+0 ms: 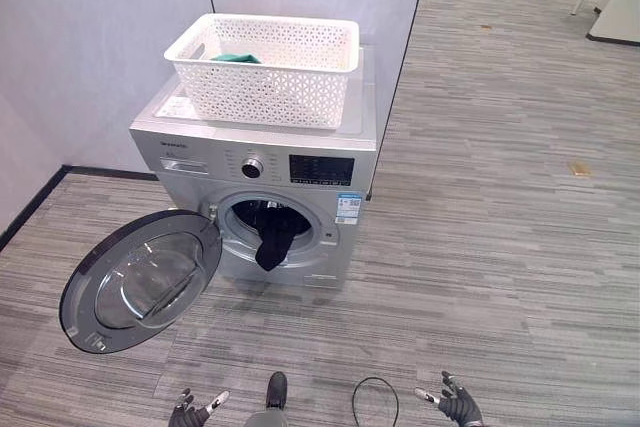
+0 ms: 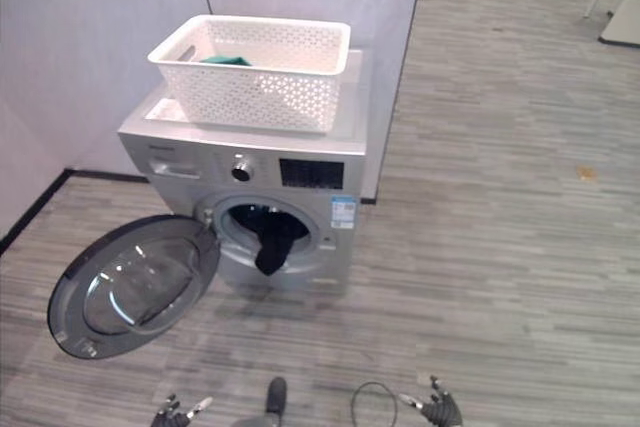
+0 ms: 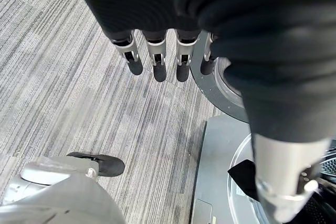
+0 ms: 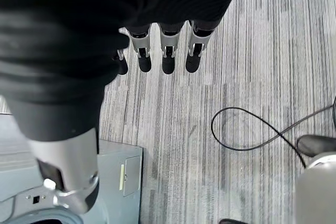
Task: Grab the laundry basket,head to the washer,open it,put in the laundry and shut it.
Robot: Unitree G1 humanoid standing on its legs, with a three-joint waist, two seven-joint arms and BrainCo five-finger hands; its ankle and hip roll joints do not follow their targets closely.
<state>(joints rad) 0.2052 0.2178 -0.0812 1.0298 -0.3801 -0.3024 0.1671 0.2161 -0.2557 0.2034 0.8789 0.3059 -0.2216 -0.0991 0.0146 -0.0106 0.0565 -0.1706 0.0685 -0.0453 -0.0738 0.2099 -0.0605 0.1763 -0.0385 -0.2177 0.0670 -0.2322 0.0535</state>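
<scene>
A white lattice-walled plastic basket [image 1: 267,67] sits on top of the silver washer [image 1: 300,182], a green cloth [image 1: 236,57] inside it. The round, glass-centred door [image 1: 140,280] hangs wide open, and a dark garment [image 1: 273,237] droops over the drum's rim. Both the left hand [image 1: 192,409] and right hand [image 1: 452,405] hang low over the striped grey floor [image 1: 500,247], fingers straight and apart, holding nothing.
</scene>
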